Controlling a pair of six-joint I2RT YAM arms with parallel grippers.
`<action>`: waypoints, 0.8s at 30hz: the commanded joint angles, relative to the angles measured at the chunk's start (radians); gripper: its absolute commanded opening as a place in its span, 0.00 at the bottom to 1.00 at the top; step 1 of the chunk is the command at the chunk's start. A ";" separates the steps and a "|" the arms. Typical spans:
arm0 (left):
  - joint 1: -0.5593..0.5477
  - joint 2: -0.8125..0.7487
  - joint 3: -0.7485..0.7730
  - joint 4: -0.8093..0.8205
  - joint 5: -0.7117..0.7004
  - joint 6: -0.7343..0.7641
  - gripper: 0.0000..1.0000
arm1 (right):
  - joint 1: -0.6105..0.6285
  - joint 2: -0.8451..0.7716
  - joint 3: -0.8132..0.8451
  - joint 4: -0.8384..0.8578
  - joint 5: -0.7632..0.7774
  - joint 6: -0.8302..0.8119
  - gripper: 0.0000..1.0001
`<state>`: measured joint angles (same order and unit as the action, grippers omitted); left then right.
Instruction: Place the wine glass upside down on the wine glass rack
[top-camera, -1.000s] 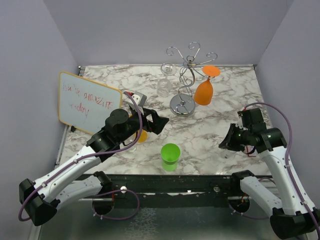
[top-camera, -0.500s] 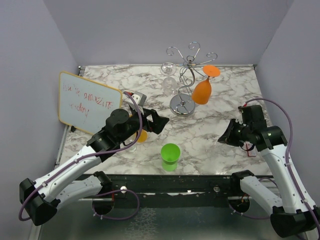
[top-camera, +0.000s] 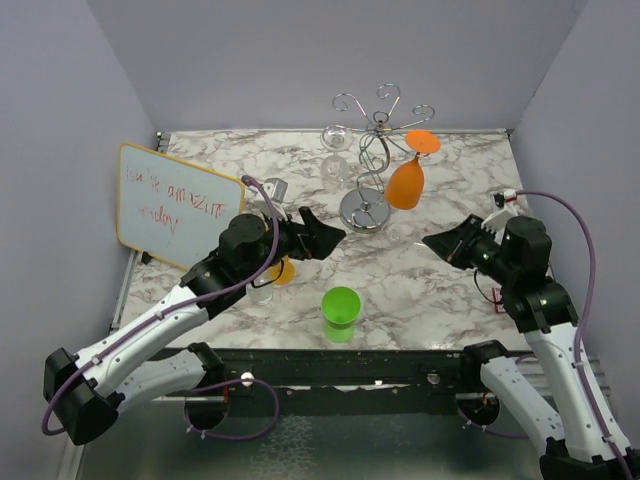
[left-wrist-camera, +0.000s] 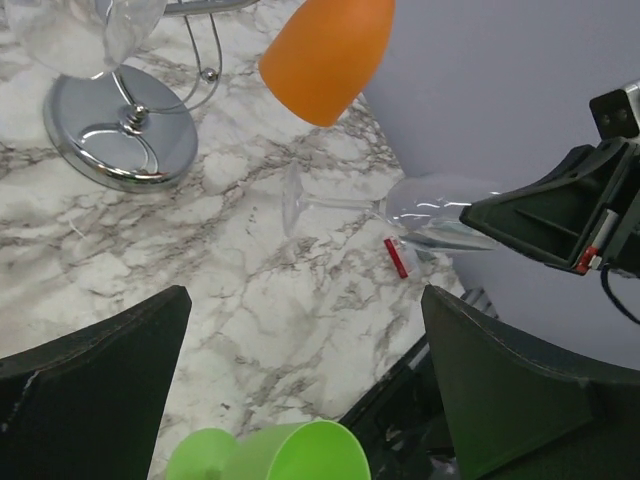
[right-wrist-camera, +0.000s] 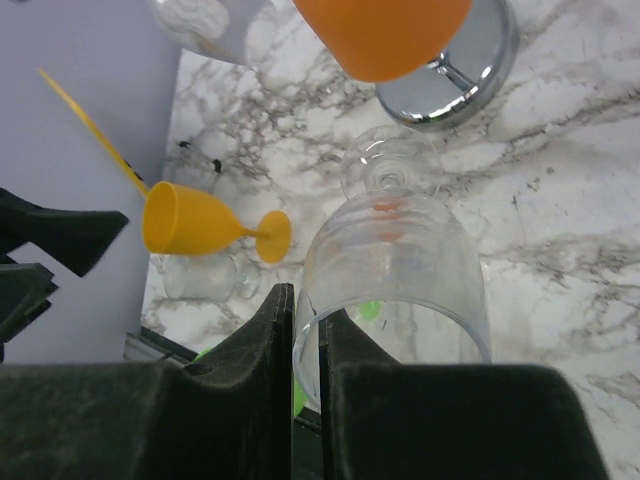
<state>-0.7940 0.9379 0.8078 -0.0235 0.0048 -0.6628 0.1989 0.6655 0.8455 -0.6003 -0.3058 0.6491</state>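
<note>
The chrome wine glass rack (top-camera: 372, 150) stands at the back centre; its round base shows in the left wrist view (left-wrist-camera: 125, 125) and the right wrist view (right-wrist-camera: 470, 70). An orange wine glass (top-camera: 406, 184) and a clear glass (top-camera: 333, 165) hang on it upside down. My right gripper (top-camera: 435, 243) is shut on the rim of a clear wine glass (right-wrist-camera: 400, 260), held on its side in the air with its foot toward the rack (left-wrist-camera: 292, 200). My left gripper (top-camera: 325, 238) is open and empty, left of the rack base, above the table.
A green cup (top-camera: 341, 312) stands near the front edge. A yellow wine glass (top-camera: 283, 270) stands upright under the left arm, with a clear glass (top-camera: 260, 290) beside it. A whiteboard (top-camera: 178, 205) leans at the left. A small red item (left-wrist-camera: 397, 257) lies on the table.
My right arm has risen and swung its gripper toward the rack, with the clear glass in it. My left gripper has shifted slightly right.
</note>
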 joint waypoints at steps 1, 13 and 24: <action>-0.001 0.021 0.010 0.100 0.062 -0.228 0.99 | -0.003 -0.065 -0.035 0.285 -0.022 0.082 0.01; -0.033 0.154 0.019 0.223 0.002 -0.552 0.96 | -0.003 -0.189 -0.211 0.649 -0.098 0.221 0.01; -0.068 0.223 -0.015 0.270 -0.099 -0.727 0.99 | -0.003 -0.209 -0.308 0.790 -0.167 0.313 0.01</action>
<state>-0.8536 1.1652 0.7963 0.2005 -0.0181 -1.3201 0.1989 0.4763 0.5571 0.0502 -0.4309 0.9150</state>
